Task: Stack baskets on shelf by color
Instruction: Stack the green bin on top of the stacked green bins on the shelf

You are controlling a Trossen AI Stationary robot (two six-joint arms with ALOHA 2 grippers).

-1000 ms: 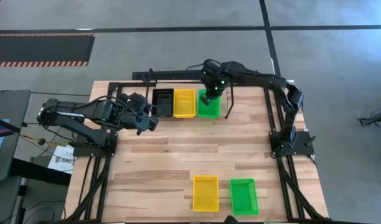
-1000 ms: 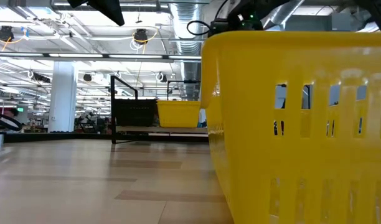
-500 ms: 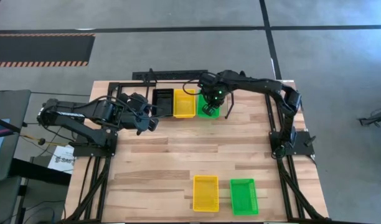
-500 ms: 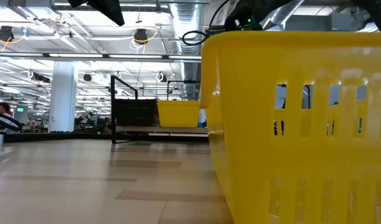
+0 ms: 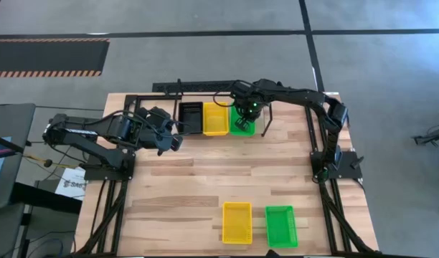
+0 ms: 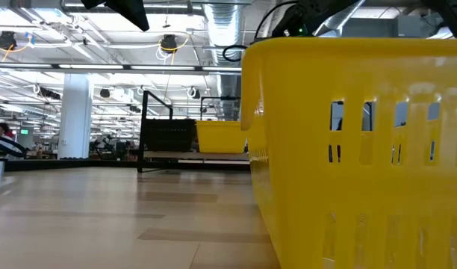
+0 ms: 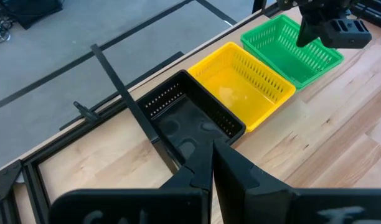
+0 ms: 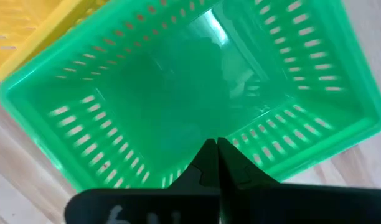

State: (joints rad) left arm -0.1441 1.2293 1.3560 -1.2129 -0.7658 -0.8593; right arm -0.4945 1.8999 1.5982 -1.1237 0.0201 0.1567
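Observation:
On the shelf (image 5: 162,107) at the table's far side, a black basket (image 5: 189,113), a yellow basket (image 5: 215,120) and a green basket (image 5: 241,127) stand side by side on their bottoms. My right gripper (image 8: 216,148) is shut over the green basket (image 8: 178,93). My left gripper (image 7: 212,149) is shut and hovers just short of the black basket (image 7: 190,115), on its near side. A second yellow basket (image 5: 237,222) and a second green one (image 5: 280,226) rest at the table's near edge. My right gripper comes down from above over one long wall (image 8: 265,134) of the green basket, fingers shut together over its slotted inner face. The fingers themselves hide the rim beneath them. The basket sits level on the shelf board, touching the yellow one.
The shelf's black rods and upright loops (image 5: 266,118) stand close to the right gripper. The near yellow basket (image 6: 348,149) fills the low view's right half. The bare wooden tabletop (image 5: 205,172) stretches between the shelf and the two near baskets.
My right gripper has come down and a little toward the near edge over the green basket. The shelf and its baskets have slid slightly toward the table's right. The left arm has kept still.

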